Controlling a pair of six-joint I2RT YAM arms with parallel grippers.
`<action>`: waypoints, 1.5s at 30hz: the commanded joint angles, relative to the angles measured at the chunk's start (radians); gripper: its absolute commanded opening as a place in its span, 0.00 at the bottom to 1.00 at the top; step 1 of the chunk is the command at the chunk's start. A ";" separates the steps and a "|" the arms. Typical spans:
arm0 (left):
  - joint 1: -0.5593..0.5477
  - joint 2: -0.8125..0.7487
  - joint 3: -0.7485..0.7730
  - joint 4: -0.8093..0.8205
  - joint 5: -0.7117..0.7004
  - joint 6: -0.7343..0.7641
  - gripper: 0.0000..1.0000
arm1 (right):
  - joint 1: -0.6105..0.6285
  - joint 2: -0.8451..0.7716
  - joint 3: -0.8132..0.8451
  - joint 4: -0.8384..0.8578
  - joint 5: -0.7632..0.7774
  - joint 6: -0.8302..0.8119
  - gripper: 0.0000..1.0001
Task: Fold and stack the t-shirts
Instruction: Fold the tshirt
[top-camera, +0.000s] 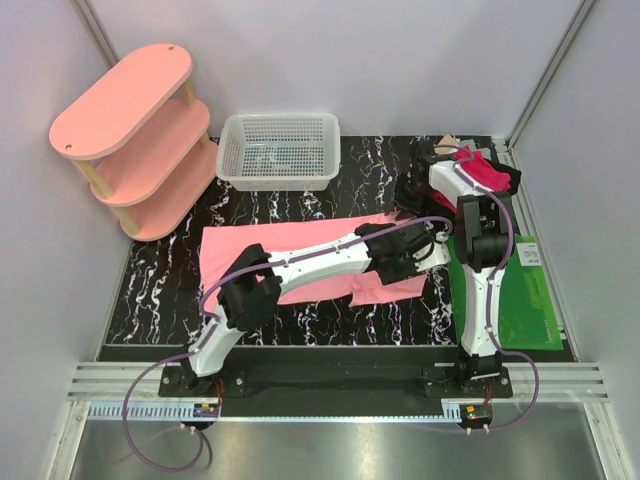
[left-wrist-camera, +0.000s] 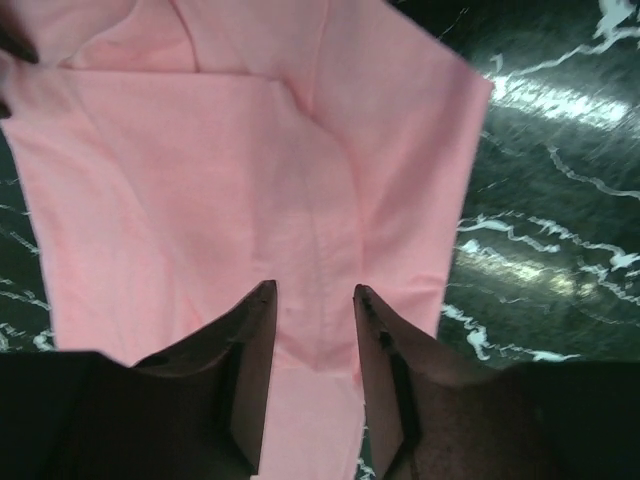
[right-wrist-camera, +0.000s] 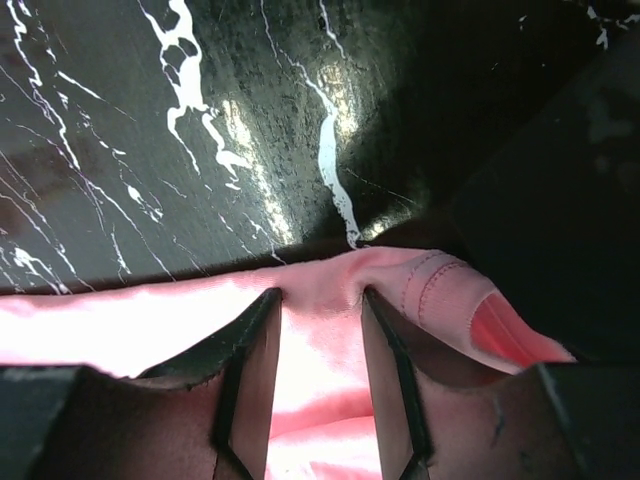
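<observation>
Working the right-hand end of the salmon-pink t-shirt (top-camera: 240, 245), the right arm had its claw down at the cloth and the left arm's hovered above it. That shirt lay spread flat on the table (top-camera: 160, 270), just on the near side of the white mesh basket (top-camera: 282, 118).

The left gripper (left-wrist-camera: 315, 295) stood with its jaws apart, pink cloth running under them; no pinch showed. The right gripper (right-wrist-camera: 322, 298) also stood apart, its tips straddling a stitched hem at the shirt's very edge.

The magenta-red t-shirt (top-camera: 492, 172) sat bunched to the right of the basket, against the right arm's upper links.

Risks, as judged:
- The right claw sat on the outermost hem. A shallow bite there could slip off once lifted.
- The left claw might close on the top layer only, or on none, so the fold would drag and wrinkle.
- Both claws worked near each other at one end of the shirt; a crossing move could knock them together.
- The right arm's links might snag the magenta shirt and sweep it farther from the basket.

Containers: nothing showed inside the basket. The pale-pink shelf unit (top-camera: 120, 100), left of the basket, carried nothing visible on its tiers. A green mat (top-camera: 525, 300) lay nearer than the basket and to its right.
</observation>
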 joint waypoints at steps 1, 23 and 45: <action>-0.002 -0.032 -0.051 0.117 0.084 -0.061 0.46 | -0.013 0.061 0.000 0.028 -0.031 0.005 0.45; 0.068 0.060 -0.051 0.285 0.162 -0.227 0.79 | -0.016 0.013 -0.072 0.069 -0.115 0.025 0.38; 0.099 0.139 -0.011 0.291 0.159 -0.201 0.28 | -0.016 -0.036 -0.147 0.092 -0.124 0.034 0.29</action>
